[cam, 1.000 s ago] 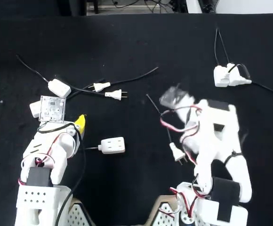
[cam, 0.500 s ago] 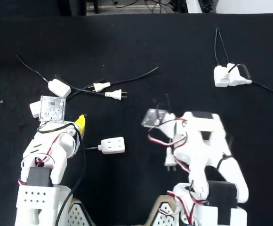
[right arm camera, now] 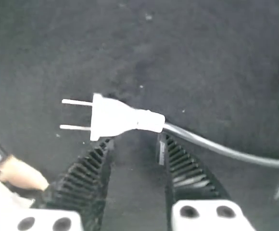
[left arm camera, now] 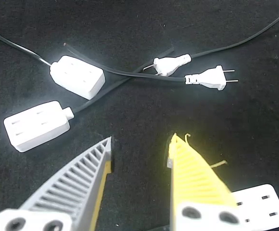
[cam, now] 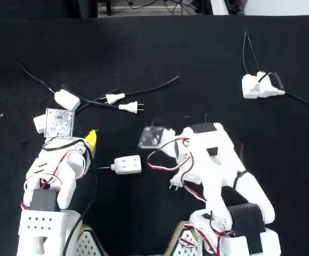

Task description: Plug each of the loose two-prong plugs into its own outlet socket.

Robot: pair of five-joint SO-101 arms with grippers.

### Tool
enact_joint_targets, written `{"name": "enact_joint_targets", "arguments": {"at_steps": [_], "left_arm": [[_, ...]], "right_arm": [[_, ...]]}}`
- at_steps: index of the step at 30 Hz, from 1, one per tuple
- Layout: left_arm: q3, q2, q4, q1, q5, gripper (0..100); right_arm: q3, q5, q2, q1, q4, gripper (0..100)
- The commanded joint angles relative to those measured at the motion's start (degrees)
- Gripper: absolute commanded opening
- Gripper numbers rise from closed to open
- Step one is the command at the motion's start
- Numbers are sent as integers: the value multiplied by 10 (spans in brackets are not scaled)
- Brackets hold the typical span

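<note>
My right gripper (right arm camera: pixel 134 140) is part open at a white two-prong plug (right arm camera: pixel 114 120), near its cord end, with the prongs sticking out sideways. In the high view that plug (cam: pixel 175 184) lies under the right arm, a little right of a white outlet socket (cam: pixel 128 164). My left gripper (left arm camera: pixel 139 144) stands open above the mat with nothing between its fingers. Beyond it lie two loose plugs (left arm camera: pixel 171 63) (left arm camera: pixel 207 78) and two more outlet sockets (left arm camera: pixel 77 76) (left arm camera: pixel 36 125). The high view shows these plugs (cam: pixel 114 98) (cam: pixel 130 107) at the centre left.
At the back right a white socket (cam: pixel 250 85) has a plug (cam: pixel 269 88) in it. Black cords (cam: pixel 154 87) cross the mat between the loose plugs and sockets. The cord of the plug at my right gripper trails away over the black mat.
The right arm has swung left and towards the front, carrying the plug with it closer to the near socket. The left arm has stayed still.
</note>
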Motion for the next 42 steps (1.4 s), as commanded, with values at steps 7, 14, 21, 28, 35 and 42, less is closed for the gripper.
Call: {"name": "enact_joint_targets", "arguments": {"at_steps": [7, 14, 21, 28, 35, 42], "left_arm": [[-6, -4, -8, -5, 0, 198], [-6, -4, -7, -5, 0, 198], [-6, -4, -10, -5, 0, 198], [-7, -4, -10, -5, 0, 198], [-6, -4, -6, -5, 0, 198], [-6, -4, -10, -5, 0, 198]], "right_arm": [[-28, 191, -14, -11, 0, 137], [-29, 221, -17, -11, 0, 371], [-50, 222, -63, -13, 64, 319], [-52, 228, -199, -16, 81, 250], [0, 335, -194, -26, 34, 255], [3, 341, -140, -35, -11, 256]]}}
